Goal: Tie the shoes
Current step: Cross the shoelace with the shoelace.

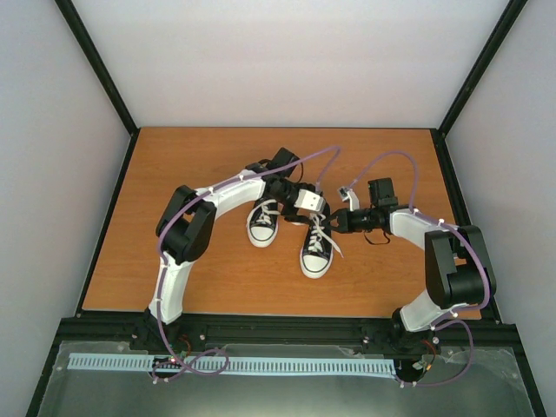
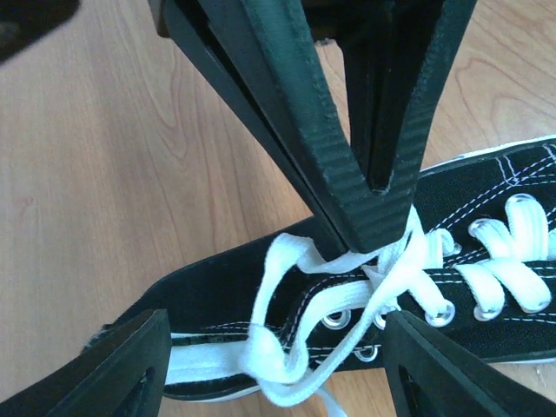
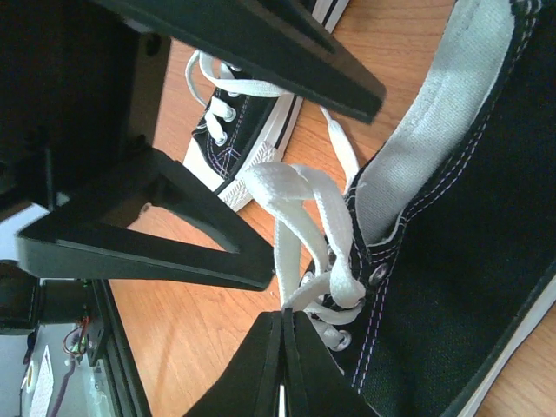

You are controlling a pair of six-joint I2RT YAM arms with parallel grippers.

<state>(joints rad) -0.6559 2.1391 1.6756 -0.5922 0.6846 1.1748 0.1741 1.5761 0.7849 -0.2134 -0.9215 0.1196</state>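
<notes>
Shoes (image 1: 316, 252): one pair, black canvas, white toe caps and white laces, set side by side on the tabletop (image 1: 174, 182), toes turned toward the arm bases.

Top view. First shoe (image 1: 316, 252) is located directly below both hands, its collar end under the fingertips. Second shoe (image 1: 263, 224) is located beside the left hand (image 1: 310, 203), on that arm's own side, apart from the fingers. Right hand (image 1: 340, 221) is positioned just beside the left hand, over the first shoe's collar.

Left wrist view. Left hand (image 2: 287, 360) is released: its fingers (image 2: 130, 365) are spread wide, and the first shoe (image 2: 486, 217) and a lace (image 2: 265, 352) are seen between and below them. Nothing is clamped by it. Right hand (image 2: 375, 221) is seen ahead, tips pressed together on the lace above the top eyelets.

Right wrist view. Right hand (image 3: 282, 326) is clenched, with the lace (image 3: 291, 187) grasped at its tips, just beside the top eyelets of the first shoe (image 3: 469, 261), whose grey lining is exposed. Left hand (image 3: 317, 187) is held open ahead, one finger on either side of the lace loops. Second shoe (image 3: 234, 130) is seen beyond the left hand, on the tabletop.
</notes>
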